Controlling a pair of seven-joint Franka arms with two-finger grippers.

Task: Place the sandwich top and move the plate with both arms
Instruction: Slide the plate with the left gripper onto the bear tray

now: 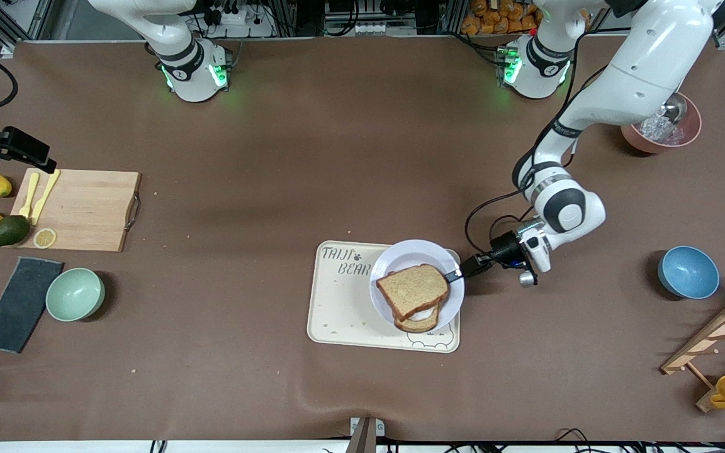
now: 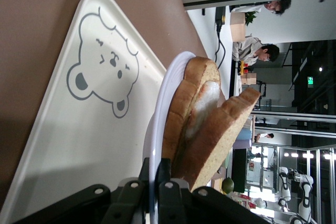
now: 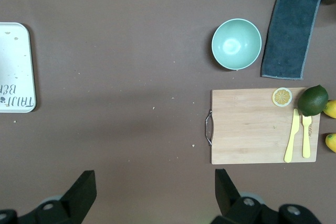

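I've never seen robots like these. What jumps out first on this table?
First, the sandwich: its sandwich top lies askew over an egg-bearing slice on the plate, which is held above the bear-printed tray at the table's middle. The left gripper pinches that plate's rim. The right gripper hangs open above bare table near the cutting board.

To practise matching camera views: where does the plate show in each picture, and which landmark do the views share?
Front view: the plate is held above the tray, left gripper shut on its rim.
Left wrist view: the plate shows edge-on beside the sandwich, over the tray.
Right wrist view: the plate is not in it; right gripper open.
Shared landmark: the tray.
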